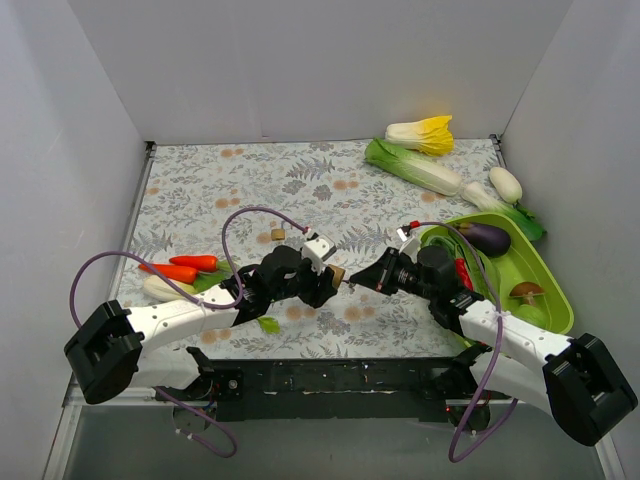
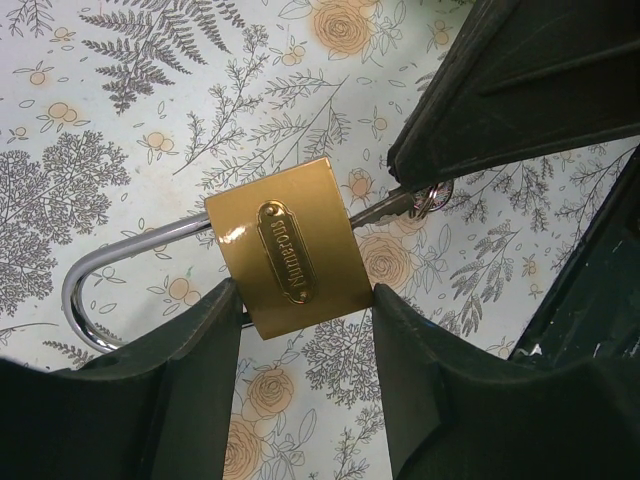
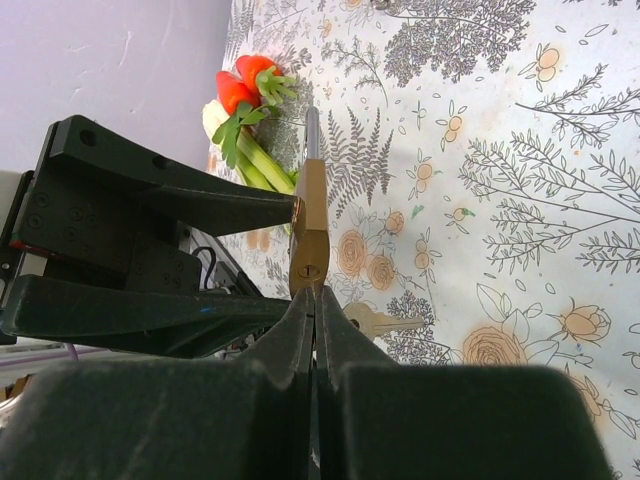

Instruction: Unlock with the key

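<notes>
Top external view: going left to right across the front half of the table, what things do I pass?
Red-orange toy carrots → square brass padlock → purple toy eggplant → brown toy mushroom.

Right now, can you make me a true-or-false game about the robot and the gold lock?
1. The left gripper holds the brass padlock between its fingers. True.
2. The right gripper is wide open. False: it is shut, pinching the key.
3. The key lies far from the padlock. False: its tip meets the padlock's bottom end.
4. An eggplant lies in the green tray. True.
</notes>
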